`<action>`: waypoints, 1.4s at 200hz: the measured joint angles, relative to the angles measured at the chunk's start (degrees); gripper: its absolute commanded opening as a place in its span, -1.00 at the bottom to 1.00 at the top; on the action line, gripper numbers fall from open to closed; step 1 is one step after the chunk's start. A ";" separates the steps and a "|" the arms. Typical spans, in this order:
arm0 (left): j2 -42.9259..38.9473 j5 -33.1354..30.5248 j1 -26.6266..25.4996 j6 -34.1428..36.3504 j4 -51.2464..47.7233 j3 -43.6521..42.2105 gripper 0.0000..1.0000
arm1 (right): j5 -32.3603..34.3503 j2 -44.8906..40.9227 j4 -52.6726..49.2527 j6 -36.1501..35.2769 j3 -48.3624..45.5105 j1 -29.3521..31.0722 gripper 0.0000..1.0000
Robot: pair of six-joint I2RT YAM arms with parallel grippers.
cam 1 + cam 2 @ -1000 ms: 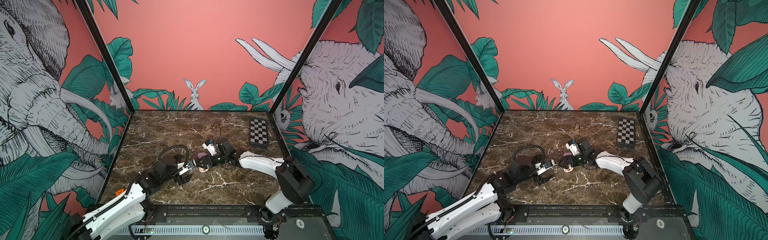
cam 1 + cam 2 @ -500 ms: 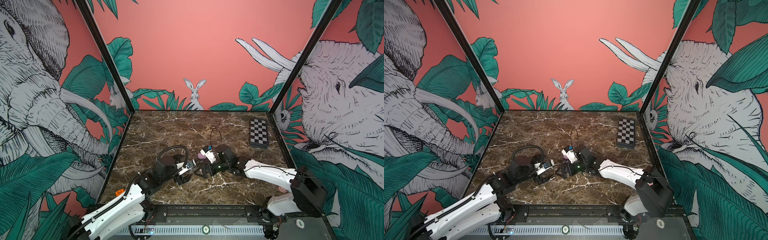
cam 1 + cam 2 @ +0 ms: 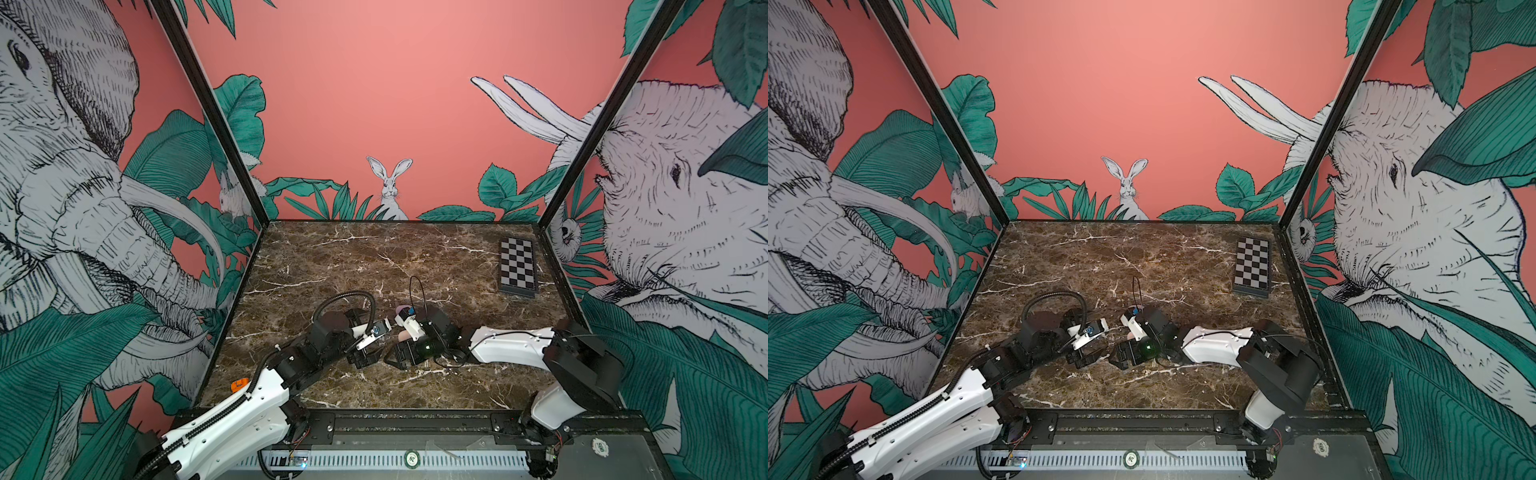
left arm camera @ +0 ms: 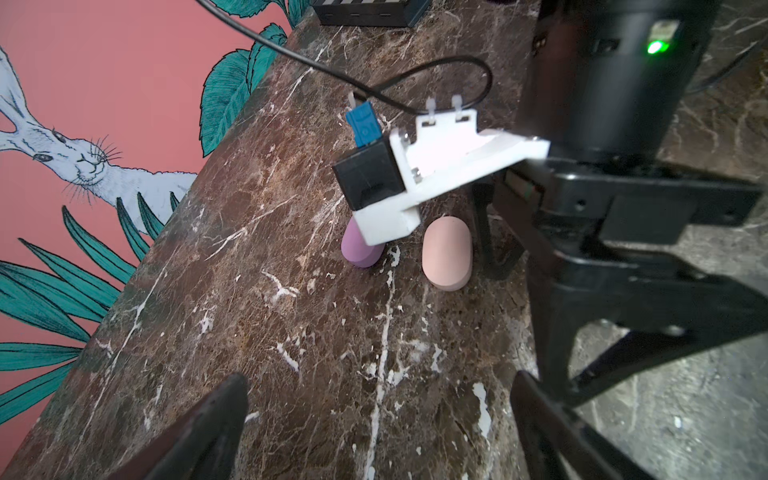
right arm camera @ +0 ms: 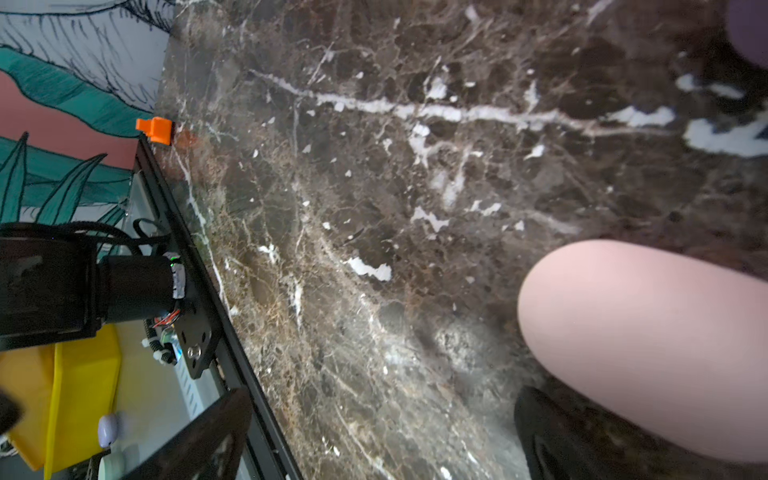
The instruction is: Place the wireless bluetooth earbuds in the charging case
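Note:
Two shut pebble-shaped charging cases lie side by side mid-table: a peach case (image 4: 446,253) (image 5: 648,345) (image 3: 402,336) and a lilac case (image 4: 360,254) (image 3: 401,309), the lilac one partly behind the right arm's white camera mount (image 4: 432,174). The earbuds are out of view. My left gripper (image 4: 378,386) (image 3: 365,359) (image 3: 1084,358) is held well above bare marble, open and empty, with the cases ahead of it. My right gripper (image 5: 384,399) (image 3: 398,358) (image 3: 1121,357) is open and empty too, facing the left one. The peach case lies just beside one of its fingers (image 5: 540,419).
A black-and-white checkerboard block (image 3: 517,269) (image 3: 1252,268) lies at the back right. An orange clip (image 5: 156,129) (image 3: 239,384) marks the front left corner by the black front rail (image 3: 415,419). Printed walls close three sides. A black cable (image 4: 415,83) loops above the cases.
My right gripper has drawn back from the cases toward the front of the table, and its arm has swung lower and wider. The left arm has stayed put.

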 measured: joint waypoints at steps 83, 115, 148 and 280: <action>-0.09 -0.02 0.00 0.24 0.00 -0.35 0.98 | 2.34 2.05 4.55 2.75 0.28 0.00 0.96; -0.11 -0.02 0.00 0.26 0.00 -0.44 0.98 | 2.40 2.12 5.01 3.58 0.28 0.00 0.96; -0.11 -0.02 0.00 0.31 0.00 -0.44 0.98 | 2.38 2.64 6.49 4.74 0.28 0.00 0.96; -1.79 -0.26 0.00 0.46 0.13 -0.57 0.98 | 5.29 -13.44 2.23 4.66 -2.51 0.00 0.96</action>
